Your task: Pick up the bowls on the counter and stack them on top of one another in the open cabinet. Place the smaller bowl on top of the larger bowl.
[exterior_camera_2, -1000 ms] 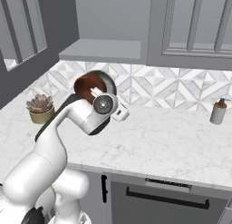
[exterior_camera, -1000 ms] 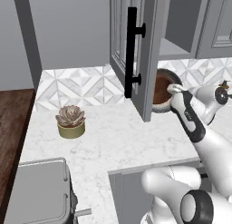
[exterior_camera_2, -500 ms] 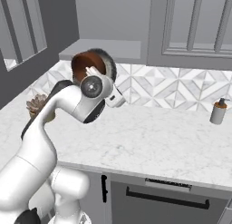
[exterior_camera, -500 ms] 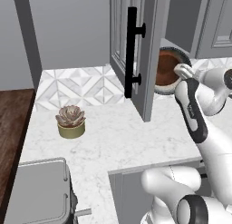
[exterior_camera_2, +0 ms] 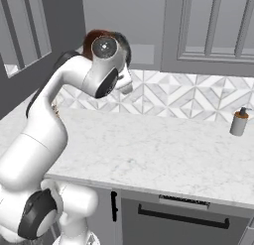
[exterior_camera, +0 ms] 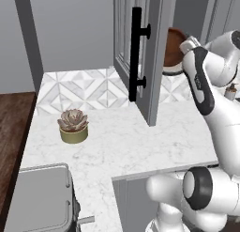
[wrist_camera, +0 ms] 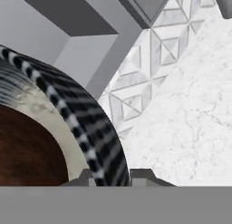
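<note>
Bowl: a smaller reddish-brown bowl, nested inside a larger pale bowl with a black-and-white striped rim, is held up in the air at the mouth of the open cabinet, tilted on edge; in the left base view its brown face (exterior_camera: 172, 48) is seen just behind the door.
Cabinet: the grey wall cabinet with a panelled door (exterior_camera: 154, 52) and a long black vertical bar handle (exterior_camera: 136, 52) stands open; its inside cannot be made out.
Table: the white marble-patterned table (exterior_camera_2: 163, 154) is seen below, well apart from the bowls.
Progress: both bowls, one inside the other, are judged lifted and brought up to the cabinet but not yet set down.
Claw: the claw (wrist_camera: 113, 175) is pinched onto the larger bowl's striped rim, one fingertip (wrist_camera: 144, 177) on either side.
</note>
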Robot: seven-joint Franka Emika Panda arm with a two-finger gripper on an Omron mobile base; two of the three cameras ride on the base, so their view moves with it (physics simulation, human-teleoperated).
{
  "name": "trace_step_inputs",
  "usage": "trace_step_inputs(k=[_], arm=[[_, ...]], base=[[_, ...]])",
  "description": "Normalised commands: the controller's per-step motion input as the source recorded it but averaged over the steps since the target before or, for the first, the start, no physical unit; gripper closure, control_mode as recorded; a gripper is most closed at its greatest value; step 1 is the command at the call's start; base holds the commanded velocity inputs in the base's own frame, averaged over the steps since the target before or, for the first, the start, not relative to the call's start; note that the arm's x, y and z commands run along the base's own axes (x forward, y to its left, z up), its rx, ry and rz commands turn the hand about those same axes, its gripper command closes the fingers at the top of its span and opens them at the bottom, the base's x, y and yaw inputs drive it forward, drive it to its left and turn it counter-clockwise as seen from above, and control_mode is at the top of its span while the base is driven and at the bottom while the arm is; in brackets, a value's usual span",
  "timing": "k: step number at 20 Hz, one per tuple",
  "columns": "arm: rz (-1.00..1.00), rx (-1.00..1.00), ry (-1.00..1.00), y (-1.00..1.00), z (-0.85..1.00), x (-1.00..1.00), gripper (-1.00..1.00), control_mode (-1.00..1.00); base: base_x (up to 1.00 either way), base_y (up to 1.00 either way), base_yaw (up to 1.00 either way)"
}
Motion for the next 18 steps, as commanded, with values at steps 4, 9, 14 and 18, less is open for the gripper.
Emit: trace_step_inputs(k=[4, 9, 14, 18], arm=[[0.0, 0.26, 0.11, 0.0, 0.01, 0.19, 1.0, -1.0], [-0.01, 0.09, -0.01, 0.0, -0.01, 0.41, 1.0, -1.0], [-0.06, 0.1, 0.01, 0.12, 0.02, 0.82, 1.0, -1.0], [-0.07, 0.12, 0.02, 0.22, 0.0, 0.84, 1.0, -1.0]], base=[[0.0, 0.0, 0.0], [0.0, 0.0, 0.0], [0.0, 0.0, 0.0], [0.0, 0.0, 0.0]])
